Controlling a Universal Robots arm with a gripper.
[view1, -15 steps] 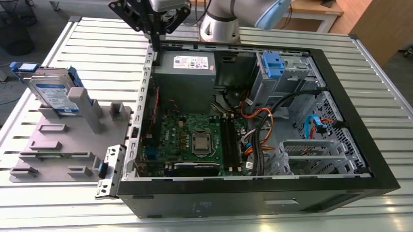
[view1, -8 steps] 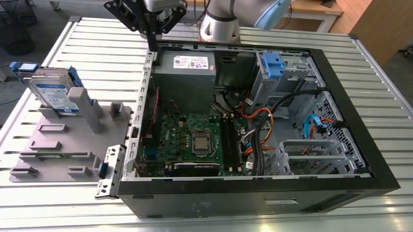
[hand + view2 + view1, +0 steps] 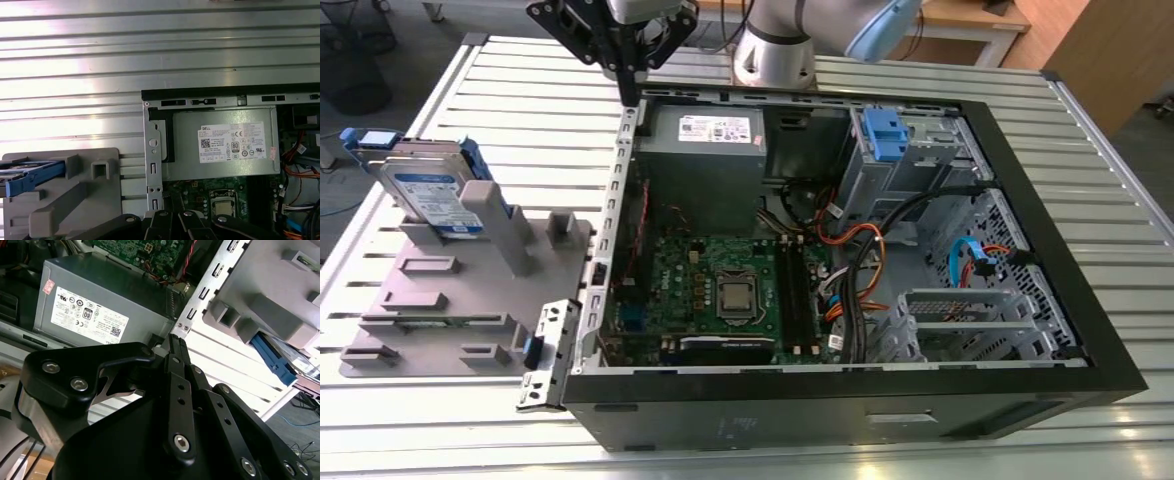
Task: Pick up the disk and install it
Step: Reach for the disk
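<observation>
Above the case's (image 3: 854,405) rim, hangs with pincer (image 3: 630,92) together and empty, well apart from the disk (image 3: 432,196), propped upright in its rack (image 3: 440,300) for easy gripping.

disk (image 3: 432,196) on fixture (image 3: 414,300), computer case (image 3: 854,405) beside
</observation>
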